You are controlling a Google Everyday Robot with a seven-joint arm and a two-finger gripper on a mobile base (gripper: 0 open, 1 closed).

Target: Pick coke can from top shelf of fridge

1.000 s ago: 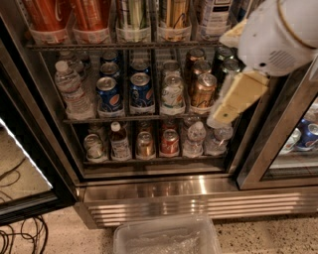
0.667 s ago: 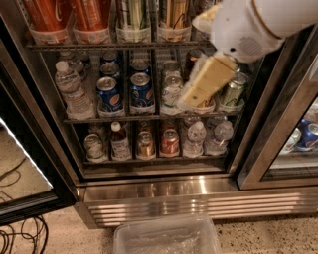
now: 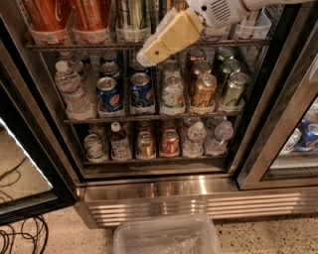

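Camera view, status: not yet picked.

**Progress**
- The fridge (image 3: 164, 204) stands open, its glass door (image 3: 22, 168) swung to the left.
- The gripper (image 3: 148, 53) is inside the opening, at the front edge of the top shelf (image 3: 84, 45). It is angled down and to the left, with its tip in front of the row of cans one shelf below.
- Nothing is seen in its grasp. It is spread open.
- The coke can (image 3: 91, 14) stands upright in a clear tub (image 3: 92, 34) at the left of the top shelf. A second red can (image 3: 47, 14) stands to its left.
- The gripper is to the right of the coke can and apart from it, so no contact has been made.
- Judged remaining: reach left and up to the can, grip it, then lift it clear of the tub and out of the fridge.

**Hidden or uncertain**
- Both red cans are cut off by the upper edge, so lids and most of the script are out of sight.
- The arm (image 3: 223, 10) covers the top-shelf tubs behind it, so their contents there cannot be read.
- The depth of the shelf behind the front row is not visible.

**Other items**
- Pepsi cans (image 3: 141, 90), a gold can (image 3: 202, 89) and a water bottle (image 3: 69, 87) stand on the middle shelf.
- A clear bin (image 3: 166, 238) sits on the floor in front.
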